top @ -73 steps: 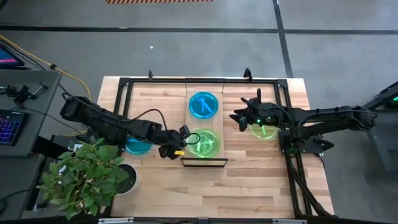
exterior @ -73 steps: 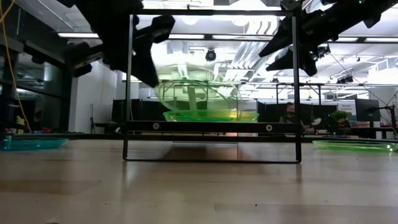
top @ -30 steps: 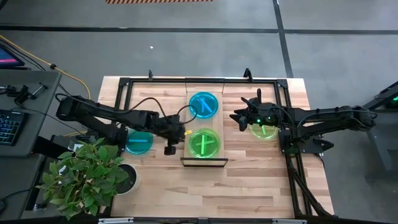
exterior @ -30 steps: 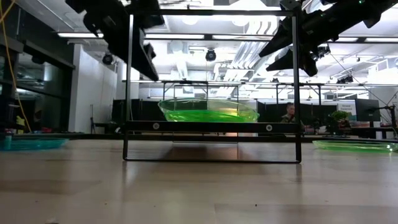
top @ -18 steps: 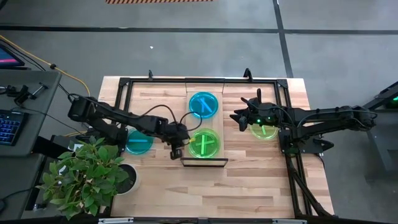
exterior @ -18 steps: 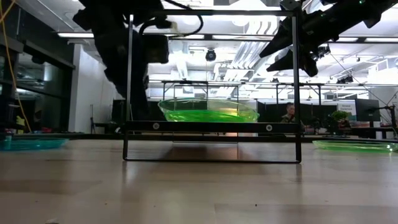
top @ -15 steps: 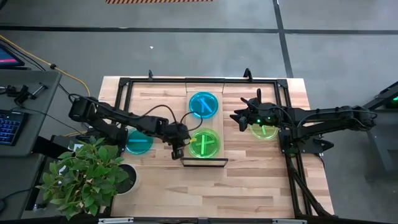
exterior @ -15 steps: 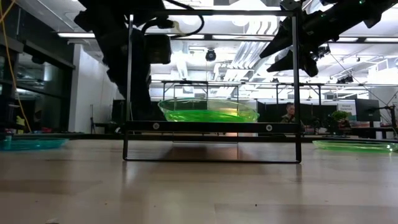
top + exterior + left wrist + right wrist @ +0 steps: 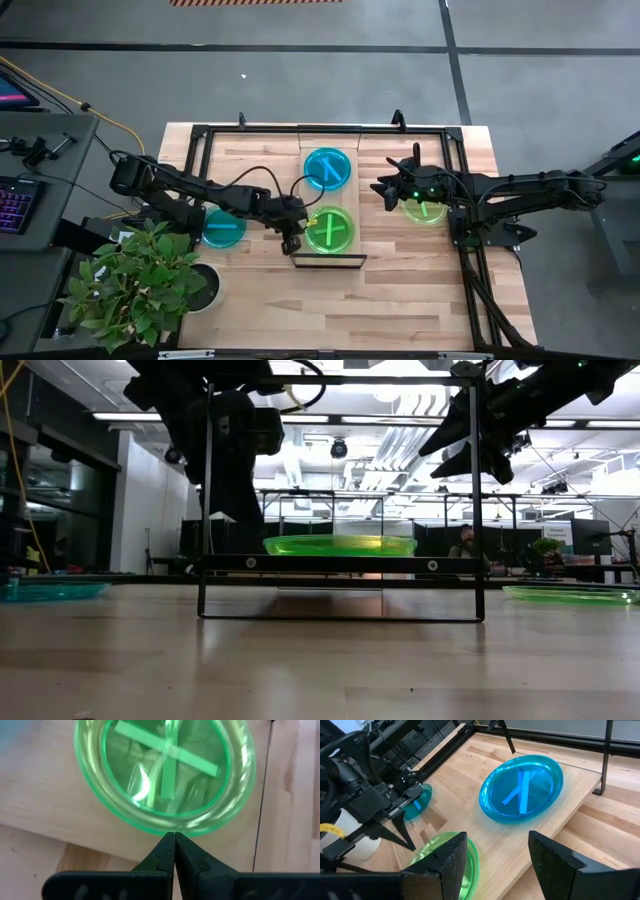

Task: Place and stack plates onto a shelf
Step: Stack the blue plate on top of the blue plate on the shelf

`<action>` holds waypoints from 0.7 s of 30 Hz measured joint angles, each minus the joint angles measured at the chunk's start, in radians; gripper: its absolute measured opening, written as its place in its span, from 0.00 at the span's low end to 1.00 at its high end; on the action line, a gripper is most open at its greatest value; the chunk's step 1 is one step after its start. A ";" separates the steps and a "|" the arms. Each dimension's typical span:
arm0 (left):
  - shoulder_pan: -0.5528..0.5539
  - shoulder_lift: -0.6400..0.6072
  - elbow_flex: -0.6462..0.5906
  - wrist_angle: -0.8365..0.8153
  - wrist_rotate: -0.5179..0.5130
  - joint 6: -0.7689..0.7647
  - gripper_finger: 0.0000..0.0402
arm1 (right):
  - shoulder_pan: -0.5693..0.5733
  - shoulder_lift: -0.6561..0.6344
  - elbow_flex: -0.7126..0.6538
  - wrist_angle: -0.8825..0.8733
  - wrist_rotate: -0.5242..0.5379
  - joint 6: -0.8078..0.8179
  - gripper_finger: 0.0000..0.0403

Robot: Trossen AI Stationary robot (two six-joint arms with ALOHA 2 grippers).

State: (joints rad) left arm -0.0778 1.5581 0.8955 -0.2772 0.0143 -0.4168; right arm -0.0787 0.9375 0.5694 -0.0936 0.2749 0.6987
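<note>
Two lime-green plates lie stacked on the near half of the shelf, with crossed stripes showing through; in the low view the stack sits low and flat. Blue plates are stacked on the shelf's far half. One blue plate rests on the table to the left, and one green plate to the right. My left gripper is shut at the green stack's left rim. My right gripper is open and hovers by the right green plate, touching nothing. My left gripper meets the rim of the green stack with the tips of its shut fingers, on the stack's left, slightly near side. The fingers slant down from the table's left. The plates lie flat on the shelf board.
A black metal frame runs around the table's far part. A potted plant stands at the near left corner, and a desk with a keyboard lies beyond the left edge. Bare wood stretches along the near side. A person sits far behind.
My left gripper has let go of the upper green plate, shut again and turned, and is now a little lower at the green stack's left rim. The upper green plate, which my left gripper held tilted above the lower one, has dropped down into it, so the stack is flatter.
</note>
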 joint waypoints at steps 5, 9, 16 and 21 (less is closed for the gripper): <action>0.016 0.000 0.000 0.009 -0.007 0.003 0.00 | 0.000 0.000 0.000 0.000 0.006 0.000 0.49; 0.044 -0.051 -0.002 -0.024 0.031 0.017 0.00 | 0.000 0.000 0.000 0.000 0.006 0.008 0.49; 0.110 -0.309 0.000 0.046 0.055 0.160 0.00 | 0.000 0.000 0.000 0.031 0.005 0.008 0.49; 0.166 -0.447 0.000 0.170 0.054 0.196 0.00 | 0.000 0.000 0.000 0.071 0.004 0.008 0.49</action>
State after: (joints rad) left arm 0.0883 1.1113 0.8955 -0.1073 0.0680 -0.2210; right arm -0.0787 0.9379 0.5693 -0.0225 0.2794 0.7071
